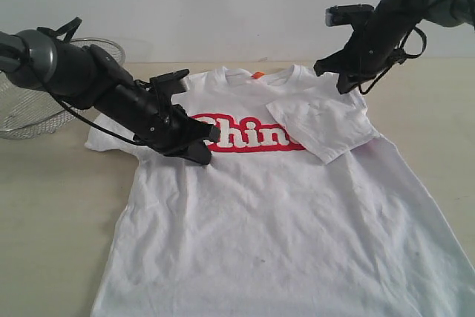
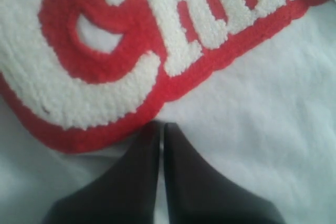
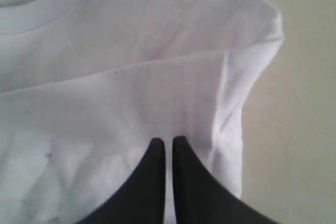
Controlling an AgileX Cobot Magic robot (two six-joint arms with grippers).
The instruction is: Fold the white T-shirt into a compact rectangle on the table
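The white shirt (image 1: pixel 260 213) is lying face up on the table (image 1: pixel 52 206), hem running past the near edge of view, bare wood lying open on both sides. Its sleeve (image 1: pixel 323 128) on the right arm's side is lying folded over the end of the red lettering (image 1: pixel 245 135). The left gripper (image 1: pixel 205 157), jaws pressed together and pinching a bit of the shirt, is pointing at the cloth just under the lettering; the right gripper (image 1: pixel 344 85), likewise closed but empty, is hanging above the folded shoulder
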